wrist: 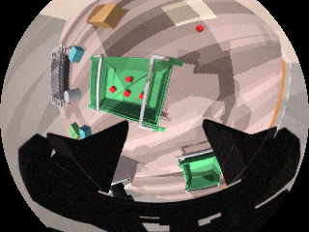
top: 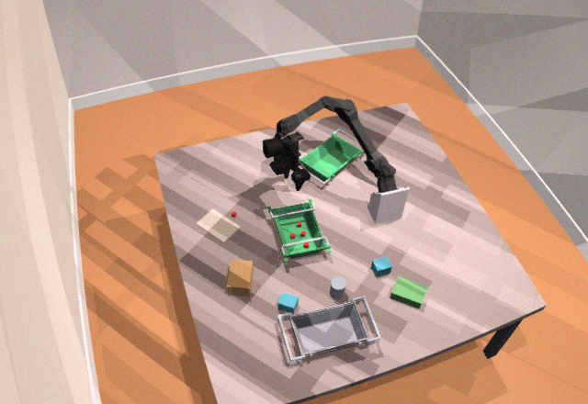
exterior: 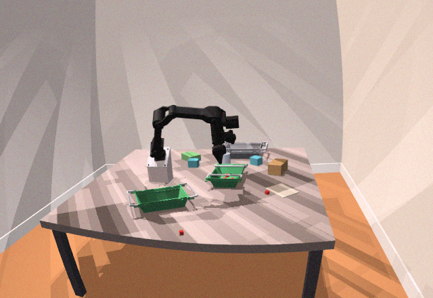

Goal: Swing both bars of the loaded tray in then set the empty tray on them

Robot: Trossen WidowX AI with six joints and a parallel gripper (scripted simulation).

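My jaws [top: 298, 182] [exterior: 219, 162] are released, spread wide, nothing between them, up above the tabletop [top: 456, 257] [exterior: 237, 231] [wrist: 251, 97]. Loaded tray [top: 314, 221] [exterior: 223, 183] [wrist: 130, 112]: green, upright on tabletop, four red blocks showing inside. Both its bars [top: 303, 241] [exterior: 225, 175] [wrist: 147, 92] lie across the top, one near each end. Empty tray [top: 332, 157] [exterior: 161, 204] [wrist: 202, 176]: also green, on tabletop near the loaded one, not touching, its bars swung outward. Grey tray [top: 327, 331] [exterior: 244, 150] [wrist: 60, 77] well apart from both green ones, bars out. Loose red block [top: 233, 214] [exterior: 266, 192] [wrist: 200, 28] beside flat beige square [top: 218, 224] [exterior: 282, 189] [wrist: 189, 12]. Orange-brown box [top: 240, 277] [exterior: 277, 166] [wrist: 106, 15] on tabletop too.
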